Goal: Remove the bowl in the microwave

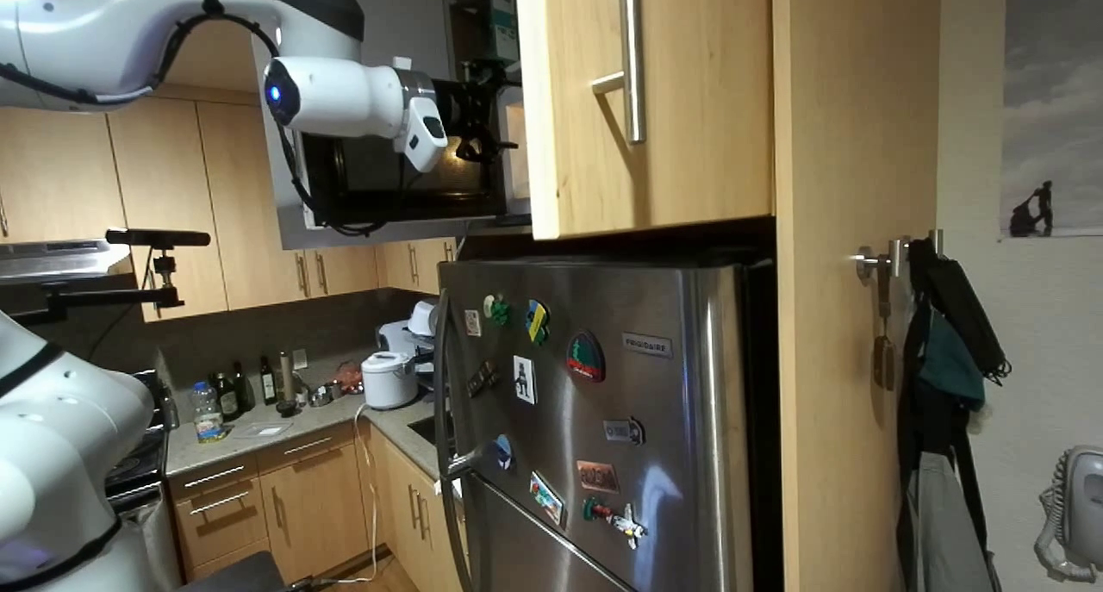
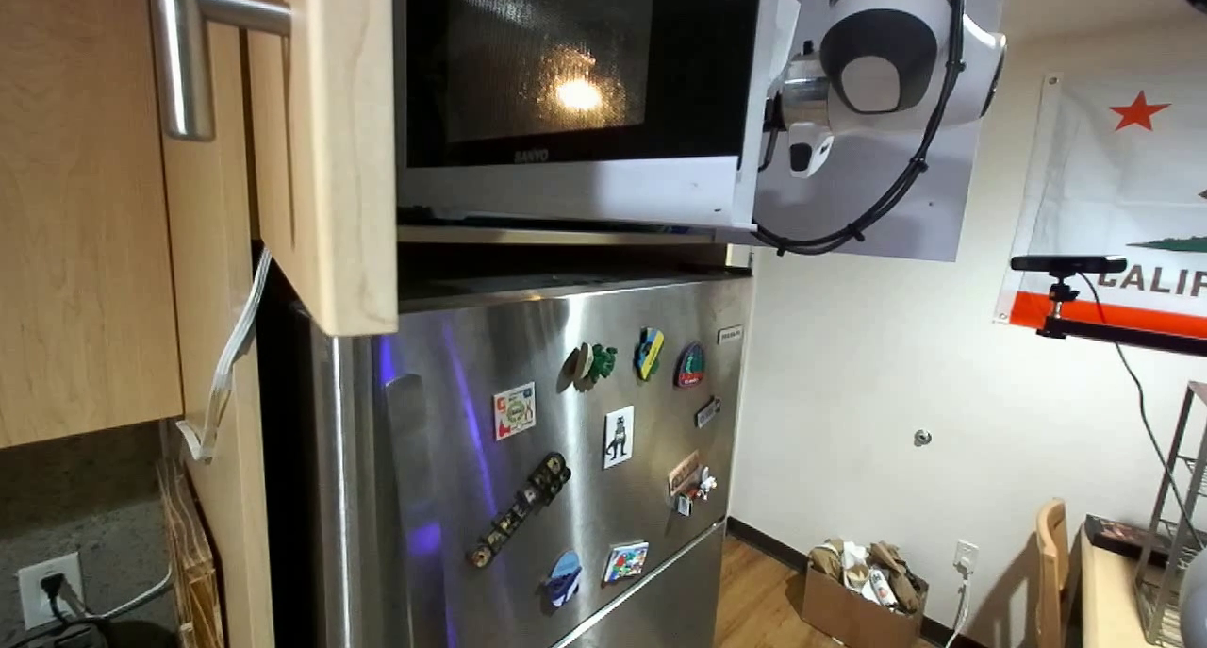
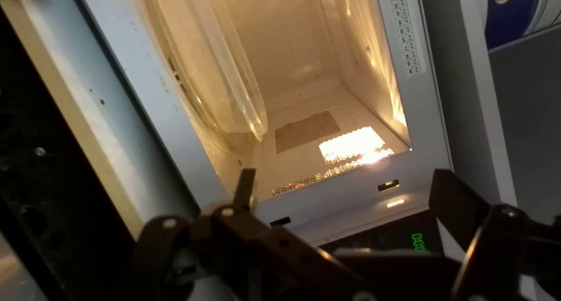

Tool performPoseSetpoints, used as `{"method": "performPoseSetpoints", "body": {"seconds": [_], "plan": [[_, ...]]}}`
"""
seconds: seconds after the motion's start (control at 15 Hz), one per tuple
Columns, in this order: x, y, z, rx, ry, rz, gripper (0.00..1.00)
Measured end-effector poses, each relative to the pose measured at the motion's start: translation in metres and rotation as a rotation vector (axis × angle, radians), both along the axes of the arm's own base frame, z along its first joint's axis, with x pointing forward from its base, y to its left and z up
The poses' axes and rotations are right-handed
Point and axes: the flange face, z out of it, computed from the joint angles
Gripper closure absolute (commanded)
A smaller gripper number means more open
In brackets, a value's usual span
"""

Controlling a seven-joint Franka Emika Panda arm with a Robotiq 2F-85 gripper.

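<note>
The silver microwave (image 1: 401,183) (image 2: 575,191) has its dark glass door swung open, seen in both exterior views. In the wrist view its pale front frame (image 3: 423,130) surrounds a lit interior; the picture is turned, so the microwave's floor lies to the left. A clear bowl (image 3: 234,69) with a raised rim sits inside on what looks like a round glass turntable (image 3: 204,112). My gripper (image 3: 344,176) is open with nothing between its fingers, outside the opening and apart from the bowl. In an exterior view the gripper (image 1: 508,114) is beside the open door.
A wooden cabinet door (image 1: 689,101) with a steel handle (image 1: 633,58) hangs open close by. A steel fridge (image 1: 595,402) stands below. A grey panel (image 2: 877,205) is beside the arm. A blue container (image 3: 510,16) shows past the microwave's side. Cables (image 1: 293,157) loop from the arm.
</note>
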Motion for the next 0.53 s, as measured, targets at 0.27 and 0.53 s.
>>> {"method": "performPoseSetpoints", "body": {"seconds": [0.27, 0.53], "plan": [[0.018, -0.005, 0.004, 0.000, 0.014, -0.013, 0.00], [0.040, -0.004, -0.002, -0.005, 0.065, -0.027, 0.00]]}}
